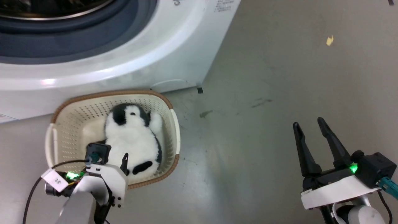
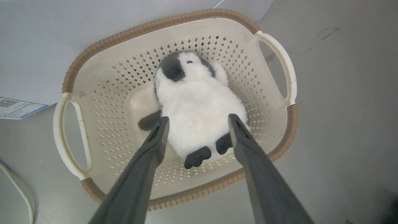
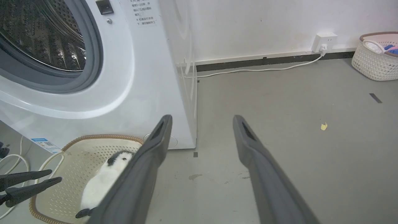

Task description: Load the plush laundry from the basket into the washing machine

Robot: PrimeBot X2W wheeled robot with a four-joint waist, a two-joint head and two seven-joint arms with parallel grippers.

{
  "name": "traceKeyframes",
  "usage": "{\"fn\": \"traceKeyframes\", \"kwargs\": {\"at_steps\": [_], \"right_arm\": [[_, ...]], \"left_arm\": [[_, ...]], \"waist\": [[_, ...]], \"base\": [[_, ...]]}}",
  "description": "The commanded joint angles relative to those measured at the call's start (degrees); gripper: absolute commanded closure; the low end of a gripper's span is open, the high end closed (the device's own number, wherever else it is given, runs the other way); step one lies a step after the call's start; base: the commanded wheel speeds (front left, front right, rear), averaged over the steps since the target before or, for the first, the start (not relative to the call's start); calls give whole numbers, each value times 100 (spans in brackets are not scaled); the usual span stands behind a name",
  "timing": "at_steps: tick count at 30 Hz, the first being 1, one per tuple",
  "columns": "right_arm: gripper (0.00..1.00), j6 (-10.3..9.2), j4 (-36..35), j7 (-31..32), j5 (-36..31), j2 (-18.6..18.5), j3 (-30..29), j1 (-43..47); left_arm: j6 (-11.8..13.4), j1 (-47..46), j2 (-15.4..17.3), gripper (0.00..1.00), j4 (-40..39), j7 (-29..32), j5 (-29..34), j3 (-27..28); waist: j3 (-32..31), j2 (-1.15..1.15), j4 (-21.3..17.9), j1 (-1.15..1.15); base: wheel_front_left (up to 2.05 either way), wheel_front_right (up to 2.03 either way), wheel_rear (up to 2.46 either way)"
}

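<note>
Two spread hands, left hand (image 2: 197,119) over toy (image 2: 199,99) inside basket (image 2: 155,26), basket beside washer (image 1: 124,62), right hand (image 1: 307,122) above open floor (image 1: 279,93).

The plush penguin (image 1: 132,137) is showing a fluffy white belly, with black patches on its head, sides and feet. The basket (image 1: 67,124) around it is showing cream plastic patterned with rows of small holes, and its rim is showing a brown woven look. The washing machine (image 1: 174,56) is gleaming white, its door seal (image 1: 77,40) is showing blue-grey, and its drum (image 3: 40,34) is shining as perforated steel. The floor (image 1: 279,93) is showing dull grey, with a yellow scrap (image 1: 330,40) on it. The left gripper (image 2: 197,119) and right gripper (image 1: 307,122) are showing dark fingers on white housings, each glowing with a green light. A far basket (image 3: 374,59) is showing white weave.
</note>
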Motion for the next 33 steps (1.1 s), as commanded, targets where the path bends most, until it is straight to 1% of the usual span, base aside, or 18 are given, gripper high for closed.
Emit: {"fn": "traceKeyframes", "kwargs": {"at_steps": [1,5,14,15,18,23,27,33], "right_arm": [[0,-3,-43,-67,78,-2,9,-119],[0,-3,-52,-115,164,-2,29,-119],[0,-4,-124,-223,388,-2,20,-108],[0,-4,-133,-235,413,-2,25,-106],[0,-4,-172,-270,492,-2,40,-100],[0,-4,-239,-330,622,-2,90,-77],[0,-4,-278,-378,716,-2,115,-74],[0,-5,-352,-450,846,-2,140,-81]], "left_arm": [[-29,-187,87,0,147,57,-111,-72],[-49,-428,211,0,454,242,-222,-128],[86,-1058,433,0,1106,352,-219,-323],[121,-1133,466,0,1172,358,-186,-370],[109,-1349,608,0,1368,461,91,-712],[196,-1810,622,0,1756,692,-49,-719],[167,-2230,667,0,2023,918,-69,-832],[-17,-2839,668,0,2498,1502,-151,-1037]], "waist": [[156,0,-98,-1],[377,0,-185,-1],[878,0,-380,-1],[931,0,-402,-1],[1085,0,-471,-1],[1341,0,-567,-1],[1548,0,-650,-1],[1869,0,-757,-1]], "base": [[0,0,0],[0,0,0],[0,0,0],[0,0,0],[0,0,0],[0,0,0],[0,0,0],[0,0,0]]}}
